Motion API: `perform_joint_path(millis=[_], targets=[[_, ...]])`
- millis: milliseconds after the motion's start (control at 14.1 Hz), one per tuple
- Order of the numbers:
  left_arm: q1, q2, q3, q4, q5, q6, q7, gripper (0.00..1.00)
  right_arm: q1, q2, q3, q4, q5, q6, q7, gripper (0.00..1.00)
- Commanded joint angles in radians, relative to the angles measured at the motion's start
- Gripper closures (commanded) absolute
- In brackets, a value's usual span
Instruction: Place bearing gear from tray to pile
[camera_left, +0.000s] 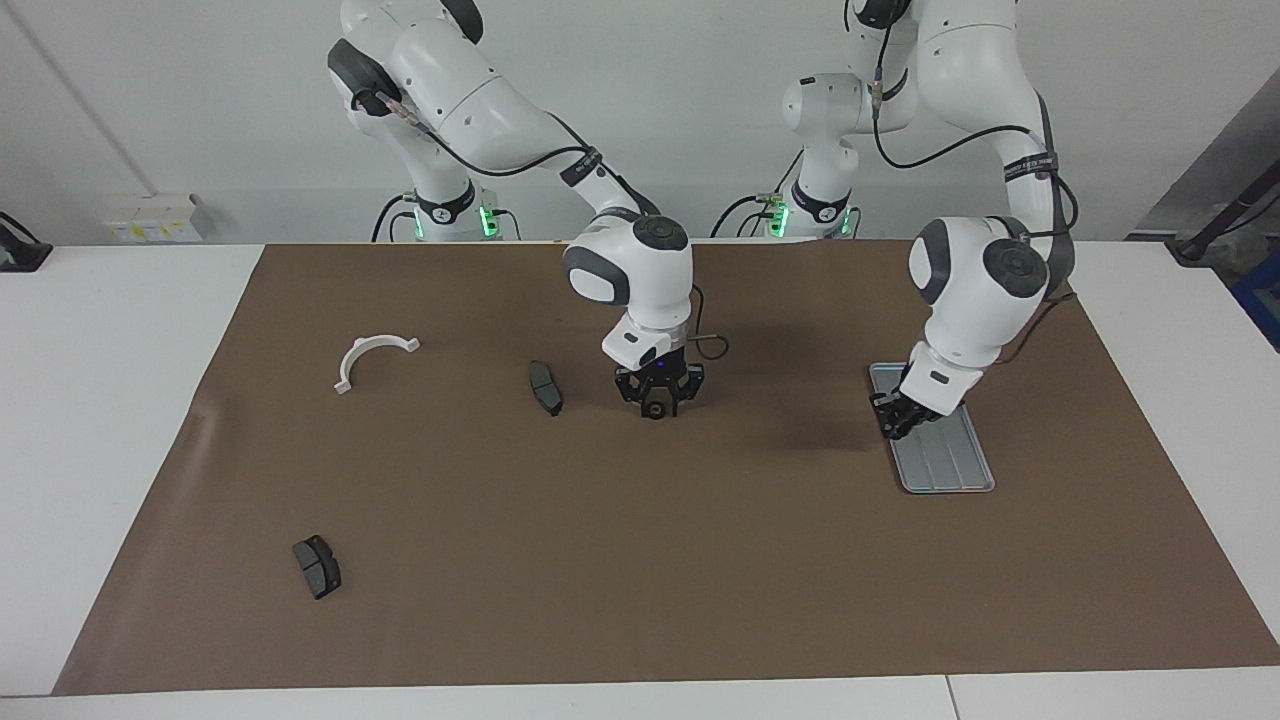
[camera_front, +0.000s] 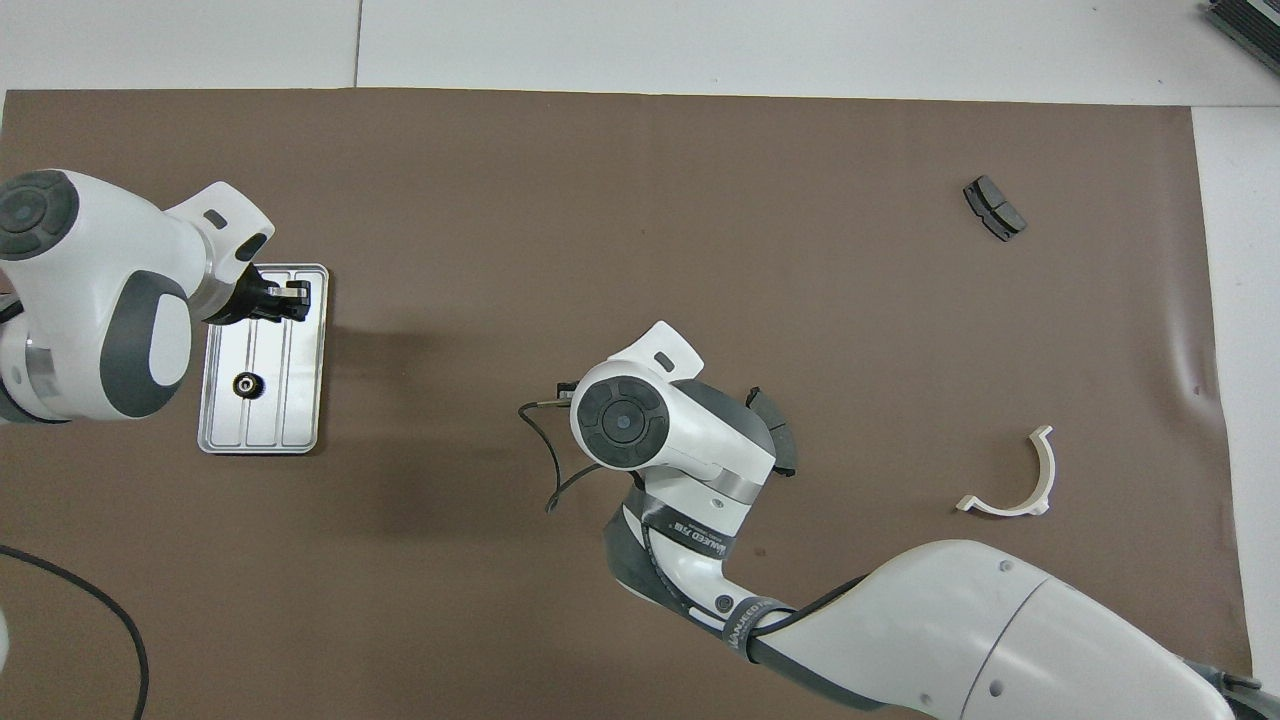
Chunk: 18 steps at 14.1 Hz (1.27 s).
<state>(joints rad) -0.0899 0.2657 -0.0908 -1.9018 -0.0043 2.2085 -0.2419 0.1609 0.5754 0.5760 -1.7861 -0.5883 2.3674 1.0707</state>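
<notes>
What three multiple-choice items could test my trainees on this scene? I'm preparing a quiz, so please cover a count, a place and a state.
1. How many dark brake pads lie on the brown mat?
A one
B two
C four

2. Where is the small black gear?
A on the mat, off the tray
B stacked on a brake pad
C on the tray

3. How is the left gripper?
A partly closed, over the tray
B wide open, over a brake pad
C out of view

Answers:
1 B: one pad lies mid-mat and one lies farther from the robots.
2 C: the overhead view shows the gear on the ridged tray floor.
3 A: its fingers are partly closed above the tray.
</notes>
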Motion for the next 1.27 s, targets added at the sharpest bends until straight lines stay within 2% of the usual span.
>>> perform_joint_path(millis=[0, 283, 425, 566, 779, 920, 1062, 1133, 1204], targets=[[-0.027, -0.005, 0.013, 0.009, -0.003, -0.021, -0.048, 1.0, -0.017, 0.012, 0.013, -0.012, -0.028, 0.027, 0.022, 1.0], [-0.073, -0.003, 0.011, 0.007, -0.003, -0.004, -0.132, 1.0, -0.027, -0.011, 0.011, 0.004, -0.022, -0.006, 0.015, 1.0], [-0.129, -0.003, 0.013, 0.007, -0.003, 0.006, -0.209, 1.0, -0.037, -0.08, 0.007, 0.004, -0.01, -0.066, 0.014, 1.0], [-0.2, -0.002, 0.013, 0.007, -0.003, 0.034, -0.298, 1.0, -0.052, -0.142, -0.017, 0.004, 0.069, -0.094, -0.021, 1.0], [-0.313, 0.032, 0.013, 0.023, -0.003, 0.083, -0.436, 1.0, -0.052, -0.228, -0.145, 0.004, 0.247, -0.118, -0.215, 1.0], [-0.393, 0.09, 0.016, 0.061, 0.0, 0.114, -0.519, 1.0, -0.052, -0.262, -0.247, 0.004, 0.371, -0.131, -0.396, 1.0], [-0.431, 0.116, 0.013, 0.073, 0.0, 0.152, -0.533, 1.0, -0.052, -0.273, -0.342, 0.002, 0.461, -0.146, -0.576, 1.0], [-0.454, 0.118, 0.011, 0.067, -0.002, 0.175, -0.534, 0.93, -0.052, -0.276, -0.385, -0.002, 0.488, -0.146, -0.657, 1.0], [-0.468, 0.118, 0.011, 0.064, -0.003, 0.187, -0.533, 0.79, -0.053, -0.285, -0.433, -0.012, 0.516, -0.151, -0.74, 1.0]])
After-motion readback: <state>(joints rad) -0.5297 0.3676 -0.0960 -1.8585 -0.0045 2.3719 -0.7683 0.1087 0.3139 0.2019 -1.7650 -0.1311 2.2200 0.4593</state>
